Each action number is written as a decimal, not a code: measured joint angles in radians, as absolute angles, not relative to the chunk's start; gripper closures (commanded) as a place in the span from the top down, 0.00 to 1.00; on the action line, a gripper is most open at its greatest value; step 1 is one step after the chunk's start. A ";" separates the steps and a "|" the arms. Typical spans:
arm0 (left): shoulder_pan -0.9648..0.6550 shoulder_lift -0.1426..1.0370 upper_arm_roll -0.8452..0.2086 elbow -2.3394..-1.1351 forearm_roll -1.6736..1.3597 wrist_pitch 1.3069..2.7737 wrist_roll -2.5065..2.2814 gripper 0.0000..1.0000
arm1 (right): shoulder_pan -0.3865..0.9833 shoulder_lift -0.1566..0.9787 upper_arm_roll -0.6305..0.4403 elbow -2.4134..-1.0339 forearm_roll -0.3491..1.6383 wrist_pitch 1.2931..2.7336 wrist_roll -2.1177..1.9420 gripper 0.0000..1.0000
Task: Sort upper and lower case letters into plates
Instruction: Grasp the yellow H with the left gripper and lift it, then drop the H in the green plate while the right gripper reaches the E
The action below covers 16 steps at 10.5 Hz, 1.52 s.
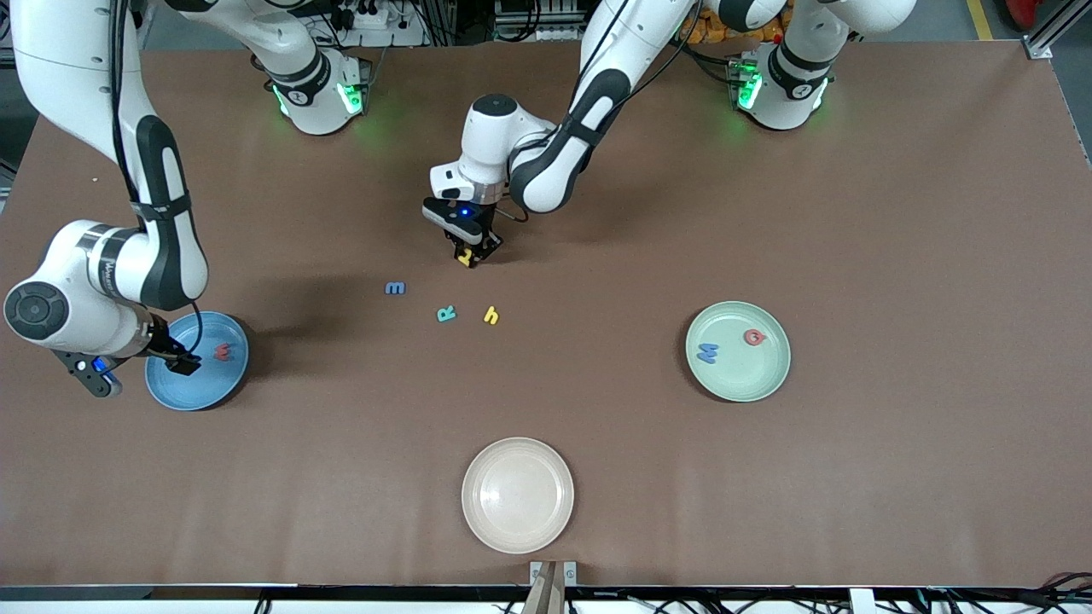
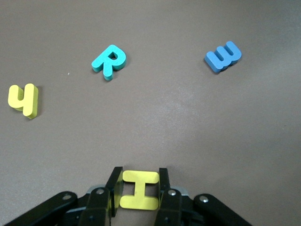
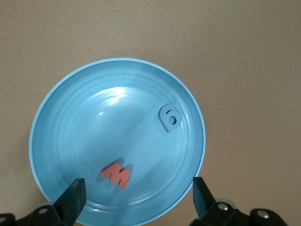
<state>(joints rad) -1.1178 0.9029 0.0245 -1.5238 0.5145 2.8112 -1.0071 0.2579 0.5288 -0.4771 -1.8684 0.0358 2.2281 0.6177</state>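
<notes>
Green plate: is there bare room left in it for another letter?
Yes. In the green plate, the blue M and red G sit toward the robots' side; the half nearer the front camera is bare. The cream plate holds nothing.

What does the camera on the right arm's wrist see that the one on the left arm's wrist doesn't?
Only the right wrist view shows the sky blue plate, with a red letter and a pale blue letter in it, under the open right gripper. Only the left wrist view shows the left gripper shut on a yellow H, plus a teal R, a blue m and a yellow h lying loose. Both share only the brown table.
</notes>
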 measured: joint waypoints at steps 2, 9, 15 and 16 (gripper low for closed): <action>-1.118 0.903 0.024 -1.522 0.514 2.804 -1.007 0.17 | 0.260 0.529 -0.437 -1.868 0.052 2.225 0.697 1.00; -1.001 0.851 -0.025 -1.513 0.428 2.536 -0.761 0.15 | 0.375 0.503 -0.389 -1.932 0.198 2.207 0.860 1.00; -0.888 0.790 -0.029 -1.513 0.256 2.338 -0.445 0.15 | 0.491 0.314 -0.388 -2.237 0.203 2.395 1.060 1.00; -0.852 0.775 -0.028 -1.513 0.230 2.296 -0.371 0.15 | 0.512 0.298 -0.387 -2.257 0.203 2.410 1.118 1.00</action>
<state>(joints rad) -0.8521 0.7752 -0.0285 -1.5128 0.2300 2.2963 -0.3709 0.5123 0.2981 -0.3872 -2.2572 0.2026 2.4104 1.1184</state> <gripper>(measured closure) 0.652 0.000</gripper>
